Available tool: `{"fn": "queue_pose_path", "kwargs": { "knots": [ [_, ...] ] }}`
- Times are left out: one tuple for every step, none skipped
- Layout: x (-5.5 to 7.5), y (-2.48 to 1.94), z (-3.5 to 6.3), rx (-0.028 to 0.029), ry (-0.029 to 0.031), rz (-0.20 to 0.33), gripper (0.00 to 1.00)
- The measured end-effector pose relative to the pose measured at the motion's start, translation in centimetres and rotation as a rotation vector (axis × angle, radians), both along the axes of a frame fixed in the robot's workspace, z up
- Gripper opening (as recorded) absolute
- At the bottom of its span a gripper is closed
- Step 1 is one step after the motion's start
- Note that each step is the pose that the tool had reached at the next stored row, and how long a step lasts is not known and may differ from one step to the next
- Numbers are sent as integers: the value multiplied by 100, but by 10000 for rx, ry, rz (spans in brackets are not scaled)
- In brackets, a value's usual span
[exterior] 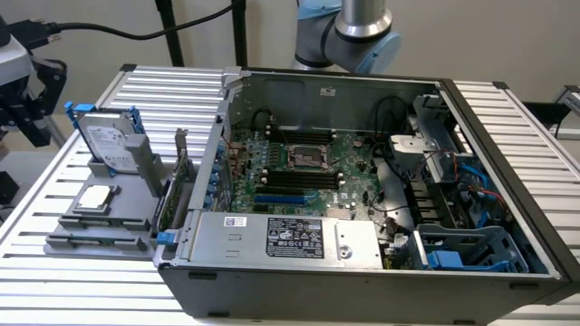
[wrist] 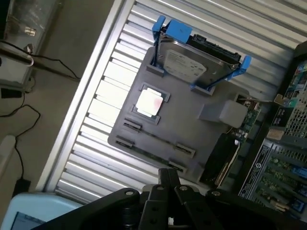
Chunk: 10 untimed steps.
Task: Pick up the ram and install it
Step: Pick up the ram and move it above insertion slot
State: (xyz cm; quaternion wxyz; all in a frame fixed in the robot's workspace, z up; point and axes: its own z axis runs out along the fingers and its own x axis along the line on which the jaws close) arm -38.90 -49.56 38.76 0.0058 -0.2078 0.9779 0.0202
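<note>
Grey tray (exterior: 127, 204) on the slatted metal table (exterior: 54, 285), at the exterior view's left of the open computer case (exterior: 363, 295). Holds a hard drive (exterior: 104, 142) in a blue frame at its far end and a square chip (exterior: 94, 198) mid-tray. Ram (wrist: 158, 138) hard to tell for sure, seemingly the thin dark strip between clips at the near end. Black gripper (wrist: 169, 175) closed, tips together, above that near end.

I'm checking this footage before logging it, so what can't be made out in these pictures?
- Ram on the grey holder: too thin to make out, either view.
- Expansion card: exterior view, partly hidden by the holder.
- Motherboard, near edge: exterior view, covered by the power supply.
</note>
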Motion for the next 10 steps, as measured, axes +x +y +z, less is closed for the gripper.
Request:
{"fn": "queue_pose_path", "kwargs": {
  "knots": [
    [0, 0, 0, 0, 0, 180, 11],
    [0, 0, 0, 0, 0, 370, 11],
    [0, 0, 0, 0, 0, 551, 11],
    [0, 0, 0, 0, 0, 730, 11],
    [0, 0, -1, 0, 0, 910, 11],
    [0, 0, -1, 0, 0, 1090, 11],
    [0, 0, -1, 0, 0, 1270, 11],
    [0, 0, -1, 0, 0, 1467, 11],
    [0, 0, -1, 0, 0, 1640, 11],
    [0, 0, -1, 0, 0, 1826, 11]
  ]
}}
